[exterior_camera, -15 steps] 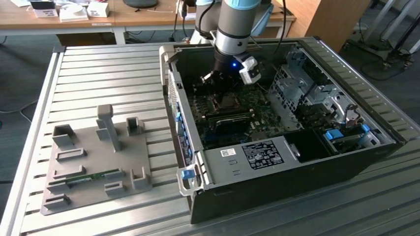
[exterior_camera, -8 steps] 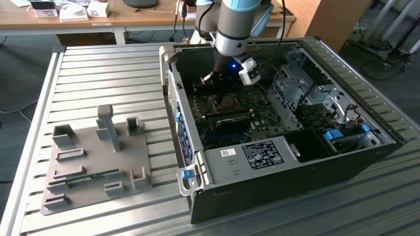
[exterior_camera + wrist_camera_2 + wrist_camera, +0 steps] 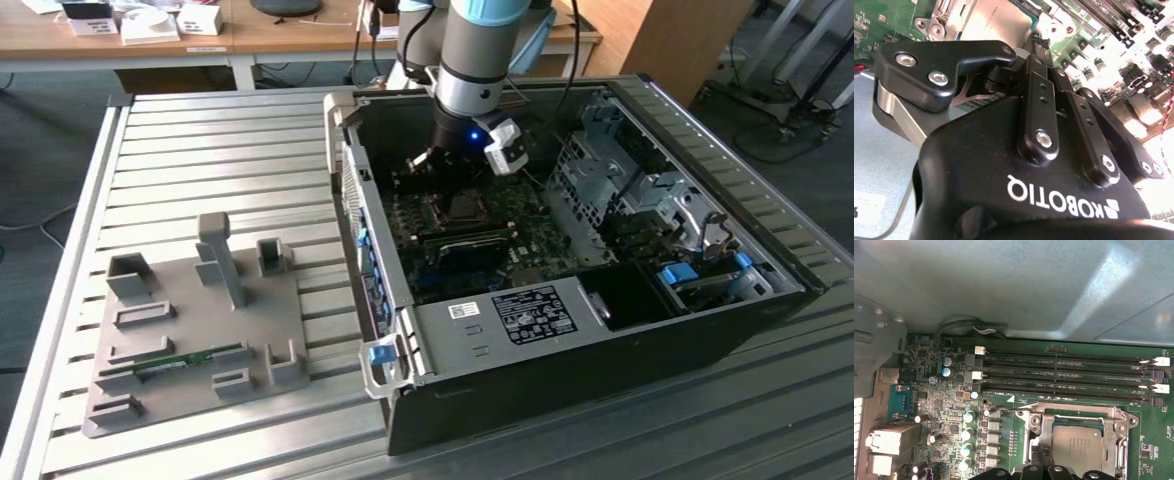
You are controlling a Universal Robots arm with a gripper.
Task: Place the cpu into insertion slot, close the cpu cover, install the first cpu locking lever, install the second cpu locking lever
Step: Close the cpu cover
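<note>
cpu (image 3: 1076,445) seated in insertion slot (image 3: 465,207) | cpu cover (image 3: 1114,432) down over it | my jaws together at the slot's edge

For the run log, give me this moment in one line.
greyish-gold square cpu: seated | silvery windowed metal cpu cover: down around it | black gripper: shut, tips at cover's edge

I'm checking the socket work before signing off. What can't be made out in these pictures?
1. First wrist view: the cpu cover is cut off by the picture edge, and the gripper hides part of it.
2. Second wrist view: the gripper's body hides most of the insertion slot.
3. Exterior view: the insertion slot is too small to tell whether the cover is latched.
</note>
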